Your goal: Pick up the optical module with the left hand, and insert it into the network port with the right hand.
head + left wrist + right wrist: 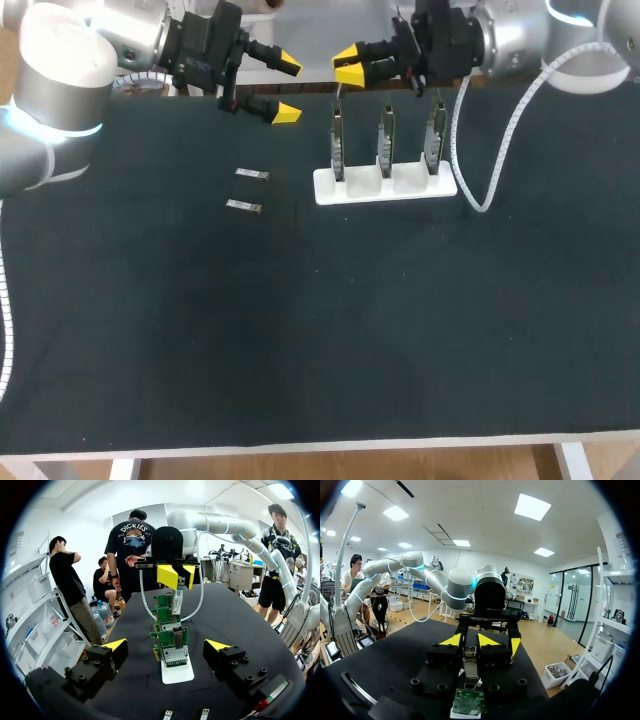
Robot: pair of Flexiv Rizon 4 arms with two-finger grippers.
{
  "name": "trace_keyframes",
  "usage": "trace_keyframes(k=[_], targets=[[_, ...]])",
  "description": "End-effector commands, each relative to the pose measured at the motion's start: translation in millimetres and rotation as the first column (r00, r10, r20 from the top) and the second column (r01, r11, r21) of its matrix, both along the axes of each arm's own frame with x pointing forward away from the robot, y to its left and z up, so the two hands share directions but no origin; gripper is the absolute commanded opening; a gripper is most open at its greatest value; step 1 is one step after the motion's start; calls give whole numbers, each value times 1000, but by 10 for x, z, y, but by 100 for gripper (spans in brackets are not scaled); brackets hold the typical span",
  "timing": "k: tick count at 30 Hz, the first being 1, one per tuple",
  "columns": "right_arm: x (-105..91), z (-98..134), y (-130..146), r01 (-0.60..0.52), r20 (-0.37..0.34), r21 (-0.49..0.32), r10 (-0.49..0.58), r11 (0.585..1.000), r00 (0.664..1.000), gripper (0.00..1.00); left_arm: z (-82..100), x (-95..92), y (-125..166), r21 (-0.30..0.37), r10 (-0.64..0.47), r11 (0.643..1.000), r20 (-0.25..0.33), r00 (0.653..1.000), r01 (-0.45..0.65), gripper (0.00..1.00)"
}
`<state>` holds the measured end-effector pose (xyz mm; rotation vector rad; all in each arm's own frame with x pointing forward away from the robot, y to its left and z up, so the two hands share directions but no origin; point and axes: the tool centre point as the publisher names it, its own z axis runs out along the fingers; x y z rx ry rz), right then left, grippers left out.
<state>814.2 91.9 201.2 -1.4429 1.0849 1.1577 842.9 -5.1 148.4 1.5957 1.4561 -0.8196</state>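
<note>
**Right end effector holds an optical module upright over a row of circuit boards**

Seen from above, a dark table (300, 330) carries a white stand (325, 190) toward its far side. Three green circuit boards (385, 135) stand upright in the stand, side by side.

My right end effector (349, 63) comes in from the right and sits above the leftmost board. Its two yellow tips are close together and pinch a slim silver optical module (470, 664) from both sides. The module's long axis is vertical. Its upper end is between my fingertips and its lower end points straight down at the top edge of the board beneath. That lower end is at or just above the edge, and I cannot tell whether it has entered a port.

My left end effector (285, 88) hangs in the air near the stand's left end, looking along the row of boards. Its fingers are spread wide and grip nothing.

Two loose modules (252, 175) lie flat on the table to the left of the stand, apart from both end effectors. They lie parallel, one nearer the front of the table than the other. Their long axes run across the table from left to right.

A white ribbed cable (497, 150) hangs from my right arm and loops onto the table just right of the stand.

Any print on the modules and boards is too small to read.
</note>
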Motion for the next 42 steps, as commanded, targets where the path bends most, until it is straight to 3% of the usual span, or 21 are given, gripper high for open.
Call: trace_keyframes(k=[1,20,42], targets=[[-62,0,6,-8,-9,-3,8,1000,1000,0,0,13,-2,2,-3,1000,1,1000,3,100],[-71,12,66,-122,-74,-70,117,990,990,0,0,13,-2,2,-3,1000,1,1000,3,100],[-102,-130,31,-119,-115,-88,108,989,987,0,0,13,-2,2,-3,1000,1,1000,3,100]])
